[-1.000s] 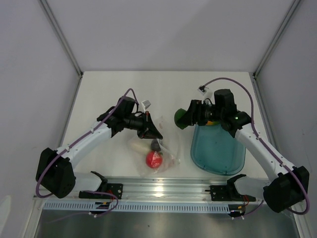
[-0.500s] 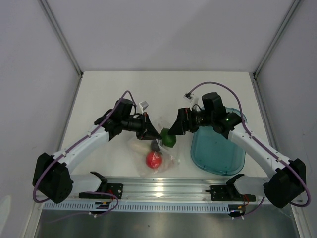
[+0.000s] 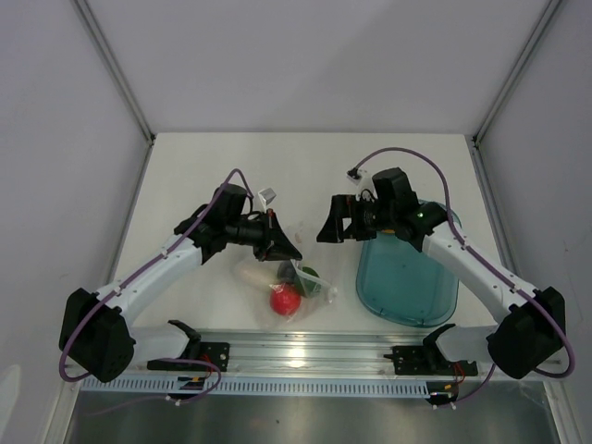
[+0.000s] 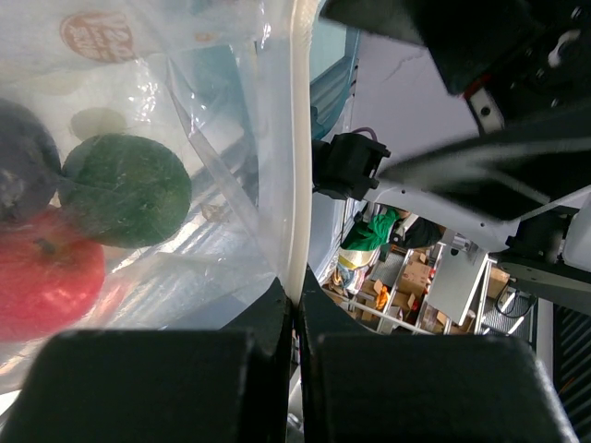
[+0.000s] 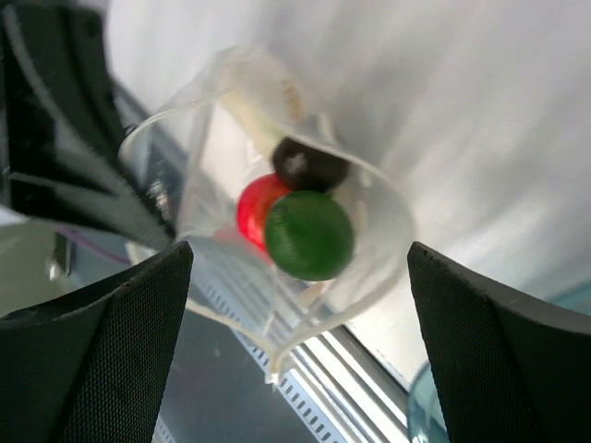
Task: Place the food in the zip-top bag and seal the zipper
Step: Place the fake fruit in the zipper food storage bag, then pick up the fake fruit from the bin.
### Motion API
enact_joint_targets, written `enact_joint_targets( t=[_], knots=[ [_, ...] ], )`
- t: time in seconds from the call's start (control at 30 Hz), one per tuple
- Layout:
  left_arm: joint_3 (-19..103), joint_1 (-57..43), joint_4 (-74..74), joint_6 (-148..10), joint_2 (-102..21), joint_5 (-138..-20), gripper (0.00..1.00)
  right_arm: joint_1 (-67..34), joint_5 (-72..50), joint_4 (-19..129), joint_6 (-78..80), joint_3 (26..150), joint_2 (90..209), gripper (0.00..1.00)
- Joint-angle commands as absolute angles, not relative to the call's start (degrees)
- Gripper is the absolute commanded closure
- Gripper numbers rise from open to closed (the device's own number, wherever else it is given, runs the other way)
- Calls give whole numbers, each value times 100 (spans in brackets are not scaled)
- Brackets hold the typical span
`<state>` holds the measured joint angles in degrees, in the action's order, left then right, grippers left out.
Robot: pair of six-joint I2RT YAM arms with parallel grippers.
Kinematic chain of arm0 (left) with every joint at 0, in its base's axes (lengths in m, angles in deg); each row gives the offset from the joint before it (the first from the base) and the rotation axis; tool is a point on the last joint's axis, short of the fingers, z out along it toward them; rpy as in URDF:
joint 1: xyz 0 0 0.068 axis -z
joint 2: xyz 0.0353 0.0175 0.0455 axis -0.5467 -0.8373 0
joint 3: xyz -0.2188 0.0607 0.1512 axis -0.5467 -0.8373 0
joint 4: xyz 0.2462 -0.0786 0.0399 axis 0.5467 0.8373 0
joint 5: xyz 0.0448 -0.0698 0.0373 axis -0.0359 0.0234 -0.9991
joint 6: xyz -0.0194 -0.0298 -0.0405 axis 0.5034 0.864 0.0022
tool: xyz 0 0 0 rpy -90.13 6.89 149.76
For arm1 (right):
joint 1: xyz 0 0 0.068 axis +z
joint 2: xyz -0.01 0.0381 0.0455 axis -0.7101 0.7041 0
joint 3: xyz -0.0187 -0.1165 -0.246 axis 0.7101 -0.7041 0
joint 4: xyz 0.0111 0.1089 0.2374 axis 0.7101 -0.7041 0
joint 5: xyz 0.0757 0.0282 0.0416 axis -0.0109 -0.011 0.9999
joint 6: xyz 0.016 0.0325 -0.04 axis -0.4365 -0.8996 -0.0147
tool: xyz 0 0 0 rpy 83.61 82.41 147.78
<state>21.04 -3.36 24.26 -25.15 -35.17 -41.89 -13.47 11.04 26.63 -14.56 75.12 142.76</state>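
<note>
The clear zip-top bag (image 3: pixel 298 277) lies on the table with its mouth held open. My left gripper (image 3: pixel 280 246) is shut on the zipper (image 4: pixel 297 138), a white strip at the mouth edge, and lifts it. Inside the bag are a red tomato (image 3: pixel 285 298), a green piece (image 3: pixel 311 280) and a dark purple piece (image 5: pixel 309 164). A pale radish (image 3: pixel 252 273) lies at the bag's left side. My right gripper (image 3: pixel 329 228) is open and empty just above and right of the mouth; its view looks down onto the green piece (image 5: pixel 309 235). A bit of an orange-yellow piece shows at the tray's top edge.
A translucent teal oval tray (image 3: pixel 407 282) lies right of the bag, under my right arm. A metal rail (image 3: pixel 305 356) runs along the table's near edge. White walls stand close on the left, right and back.
My right gripper carried the green piece from the tray leftward to the bag's mouth and let it go. The green piece now lies inside the bag. My left gripper kept hold of the zipper edge.
</note>
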Motion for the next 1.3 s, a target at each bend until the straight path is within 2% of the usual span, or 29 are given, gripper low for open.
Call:
enact_joint_targets(
  t=[0.0,0.13,0.27,0.4,0.67,0.9,1.27],
  knots=[
    [2124,-317,2383,-2511,-3362,-4138,99,-1588,-75,2241,-1546,7916,14314,1],
    [2106,-317,2401,-2555,-3362,-4112,99,-2289,-594,1916,-1739,7916,14323,1],
    [2080,-317,2392,-2581,-3370,-4076,99,-2747,-2023,1643,-2011,7855,14288,1],
    [2150,-317,2471,-2712,-3388,-4050,99,-3187,-2667,1695,-2362,7618,14174,1],
    [2553,-344,3058,-3396,-3546,-4102,99,-3908,-3354,1529,-3558,7353,14340,1],
    [2906,-344,3842,-4268,-3608,-4541,99,-4488,-3460,1686,-3629,7248,14631,1],
    [2519,-326,3825,-4778,-3379,-4744,99,-4946,-3943,1941,-3515,7546,15439,1]
  ],
)
